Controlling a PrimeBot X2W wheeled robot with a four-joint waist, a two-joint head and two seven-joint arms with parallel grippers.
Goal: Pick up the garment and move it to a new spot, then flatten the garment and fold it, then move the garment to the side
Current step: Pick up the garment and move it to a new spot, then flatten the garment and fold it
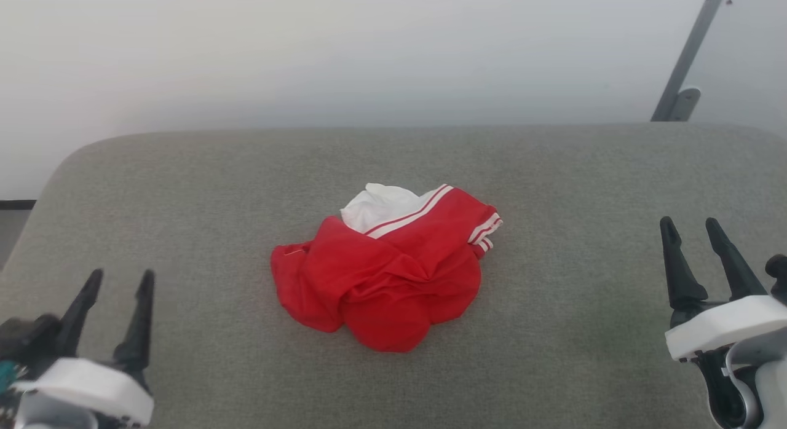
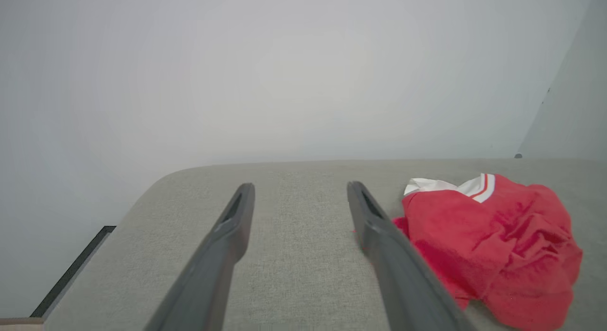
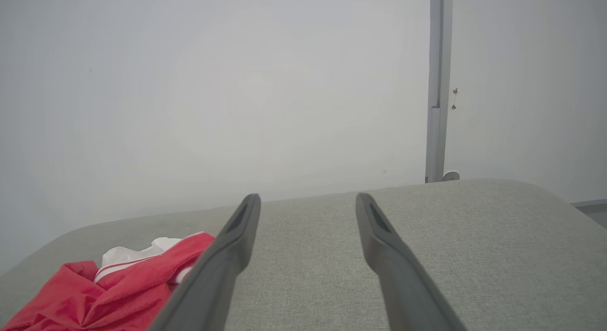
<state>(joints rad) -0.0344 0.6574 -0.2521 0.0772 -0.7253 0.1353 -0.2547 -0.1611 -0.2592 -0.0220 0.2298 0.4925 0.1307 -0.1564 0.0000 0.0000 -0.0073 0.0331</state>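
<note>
Principal risk: the garment (image 1: 381,275) is a crumpled heap with layers tucked under one another. A pinch at the top fold would likely catch one loose layer and drag the heap rather than lift it, or gather several layers and leave it bunched for the flattening step. Second risk: the fabric looks thin and slick, and long narrow fingers closing on too little of it could let it slip during transfer. Third risk: too deep a descent would dig the fingertips into the padded surface (image 1: 553,171), which appears cushioned. Condition: the left tool (image 1: 121,275) and the right tool (image 1: 690,223) both have their jaws fully apart and hold nothing. Position: the garment lies near the middle of the padded surface, with white cloth and striped trim on its far side and the red body toward the robot. It sits between the two tools, well apart from each and untouched. The left wrist view shows the garment (image 2: 493,241) to the right of the fingers; the right wrist view shows the garment (image 3: 109,293) at lower left
</note>
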